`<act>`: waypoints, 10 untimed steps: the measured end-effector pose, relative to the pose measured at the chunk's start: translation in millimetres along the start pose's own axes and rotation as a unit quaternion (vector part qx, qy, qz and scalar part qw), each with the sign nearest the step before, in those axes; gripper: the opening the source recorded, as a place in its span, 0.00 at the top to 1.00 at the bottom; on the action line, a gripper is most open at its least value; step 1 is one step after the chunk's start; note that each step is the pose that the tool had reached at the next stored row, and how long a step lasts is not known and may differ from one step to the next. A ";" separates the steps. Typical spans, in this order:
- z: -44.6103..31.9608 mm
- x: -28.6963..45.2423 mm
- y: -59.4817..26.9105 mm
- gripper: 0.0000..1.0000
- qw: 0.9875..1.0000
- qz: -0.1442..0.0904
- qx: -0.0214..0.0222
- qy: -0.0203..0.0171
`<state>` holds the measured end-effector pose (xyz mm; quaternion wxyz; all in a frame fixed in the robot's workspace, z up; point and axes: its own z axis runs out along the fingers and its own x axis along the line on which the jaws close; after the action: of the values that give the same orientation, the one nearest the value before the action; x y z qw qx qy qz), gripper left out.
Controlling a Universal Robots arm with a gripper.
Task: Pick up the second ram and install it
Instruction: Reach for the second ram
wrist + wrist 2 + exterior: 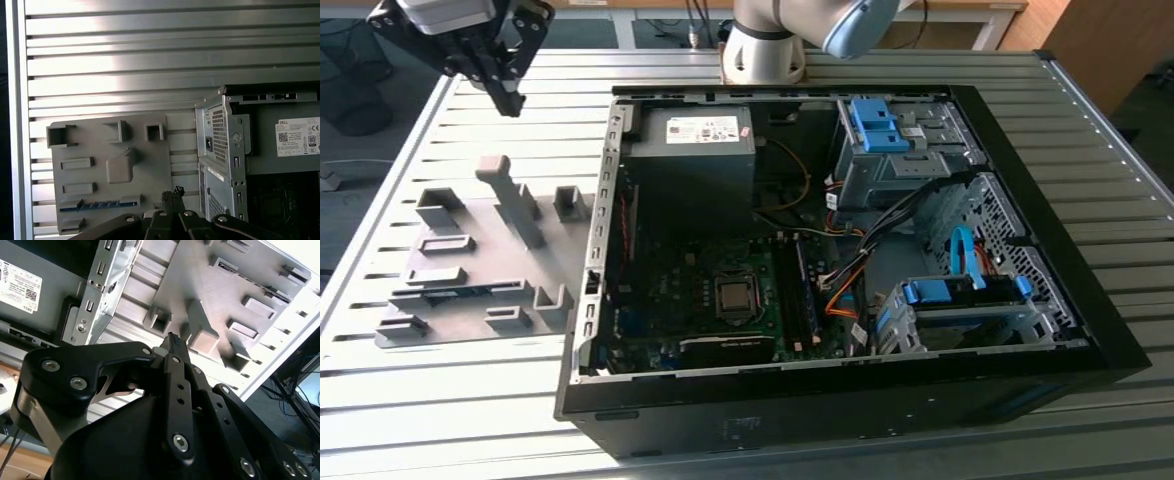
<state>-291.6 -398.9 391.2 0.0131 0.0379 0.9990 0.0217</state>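
Note:
The second ram [100, 204], a thin bluish-green stick, lies on edge in a slot of the grey fixture plate [150, 165]. In the exterior view the ram [460, 291] sits near the front of the plate [480, 225], left of the computer case. My gripper [507, 98] hangs high above the table's far left corner, well behind the plate and apart from the ram. Its black fingers are shut with nothing between them, as both wrist views show, gripper [173, 193] and gripper [173, 341]. The ram [252, 281] appears as a dark thin line beyond the fingertips.
The open black computer case [1107, 330] lies to the exterior view's right of the plate, with the power supply [694, 140], motherboard, processor socket [735, 295] and long memory slots [803, 290]. Grey blocks and posts [507, 195] rise from the plate. The slatted metal table [494, 420] lies underneath.

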 end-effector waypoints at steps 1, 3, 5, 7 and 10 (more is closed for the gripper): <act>-0.1 2.2 -0.2 0.89 1.000 0.000 0.000 0.000; -0.1 6.6 -0.5 0.89 1.000 0.000 0.000 0.000; -0.2 10.8 -0.8 0.89 1.000 0.000 0.000 0.000; -0.3 14.9 -1.1 0.89 1.000 0.000 0.000 0.000; -0.5 21.0 -1.6 0.89 1.000 0.000 0.000 0.000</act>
<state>-312.7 -398.9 391.1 0.0130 0.0379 0.9990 0.0217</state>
